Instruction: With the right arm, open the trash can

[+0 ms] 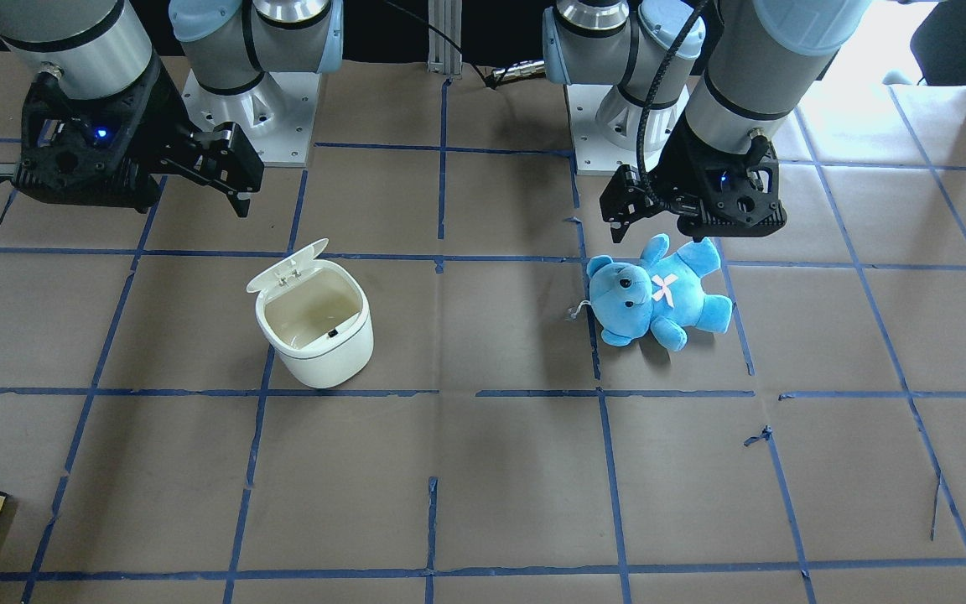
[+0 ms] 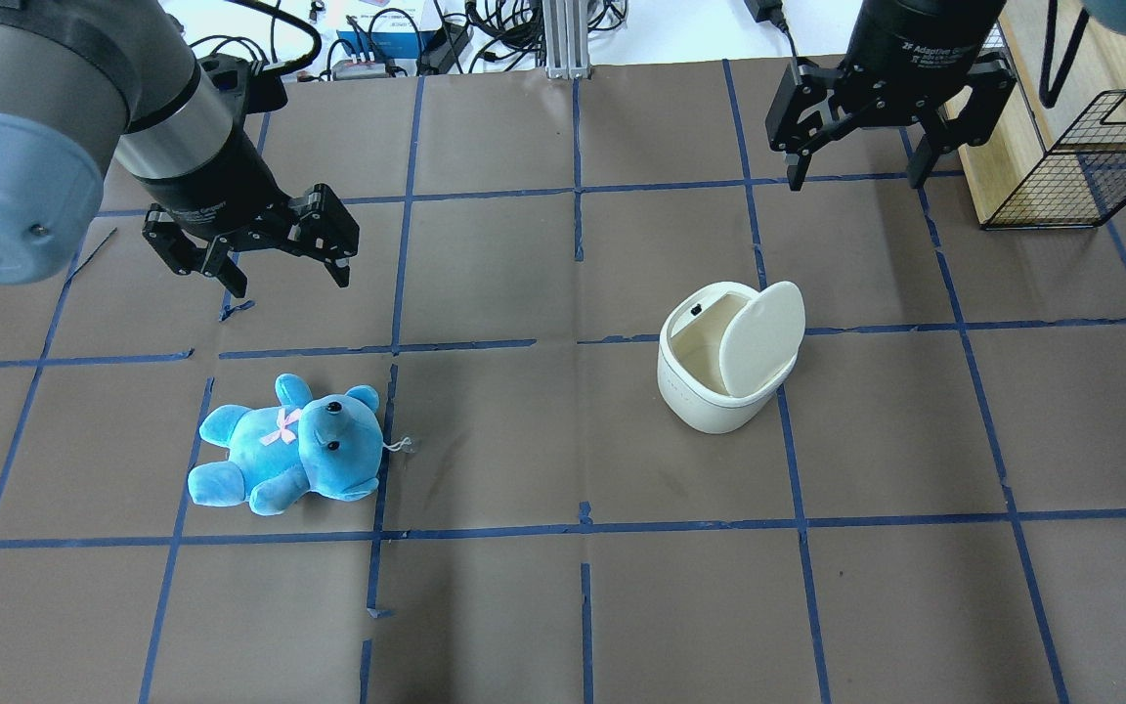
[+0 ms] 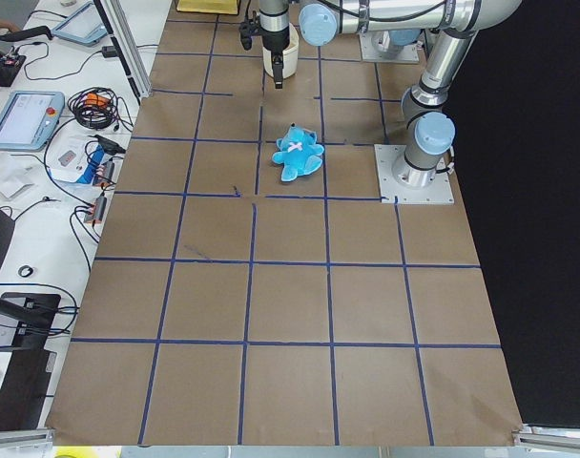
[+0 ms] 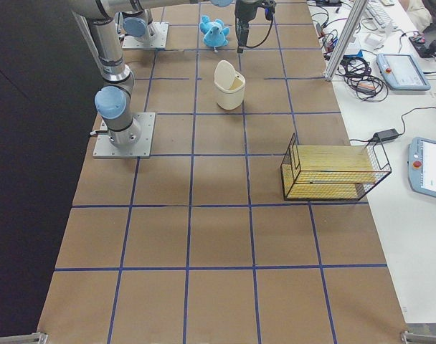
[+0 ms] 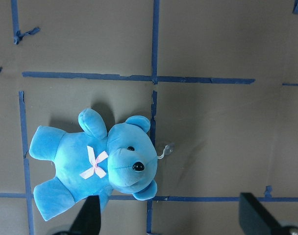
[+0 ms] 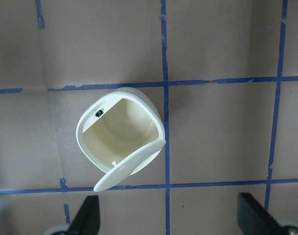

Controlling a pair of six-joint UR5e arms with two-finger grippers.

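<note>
The smooth, rounded-square white plastic trash can (image 2: 710, 406) stood with its flat lid (image 2: 763, 337) tipped up, and the right gripper (image 2: 856, 178) hung well apart from it, spread wide and empty.

A table (image 2: 563, 606) covered in brown paper carries a grid of blue tape (image 2: 577, 147). Seen from overhead, a white trash can (image 2: 710, 391) stands upright at 3 o'clock of centre with its lid raised. A blue teddy bear (image 2: 289, 450) lies face-up at 8 o'clock. A wire basket (image 2: 1081, 156) sits at 2 o'clock.
</note>
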